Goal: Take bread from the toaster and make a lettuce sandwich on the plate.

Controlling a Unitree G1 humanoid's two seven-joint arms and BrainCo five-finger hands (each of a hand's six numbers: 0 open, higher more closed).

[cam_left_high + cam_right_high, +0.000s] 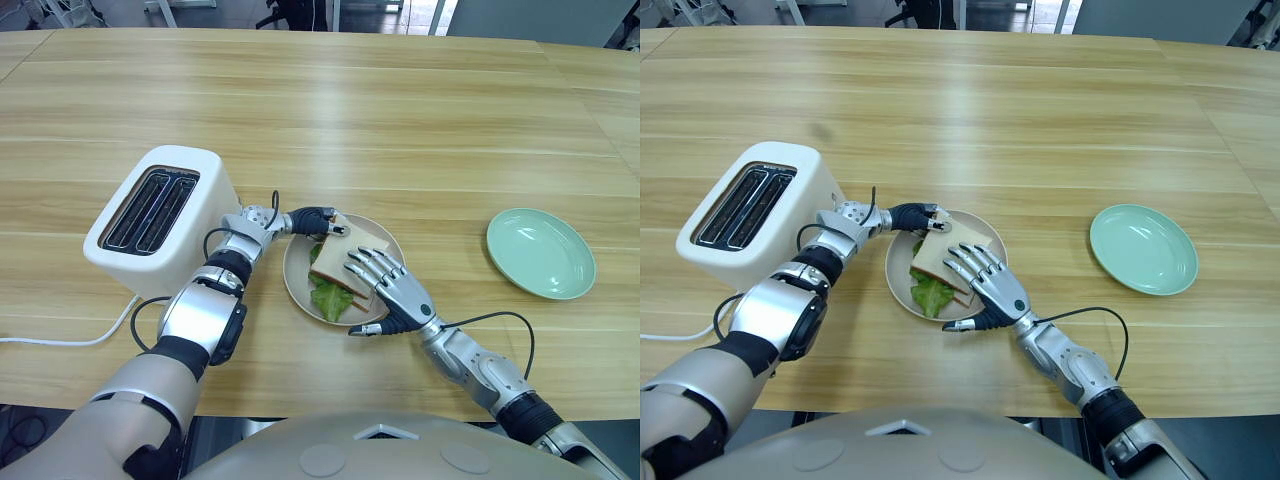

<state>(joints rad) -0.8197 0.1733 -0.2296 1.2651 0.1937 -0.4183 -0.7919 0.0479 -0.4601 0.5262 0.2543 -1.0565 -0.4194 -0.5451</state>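
Observation:
A white toaster (155, 220) stands at the left, both slots looking dark and empty. On the beige plate (296, 283) lies a sandwich: a top slice of bread (355, 243) over green lettuce (329, 296) that sticks out at the near left. My left hand (315, 221) is at the slice's far-left corner, fingers curled onto the bread's edge. My right hand (383, 288) hovers over the near right side of the sandwich, fingers spread flat on or just above the bread, holding nothing.
An empty green plate (540, 252) sits to the right. The toaster's white cord (70, 338) runs off to the left near the table's front edge. Bare wooden table stretches beyond the plates.

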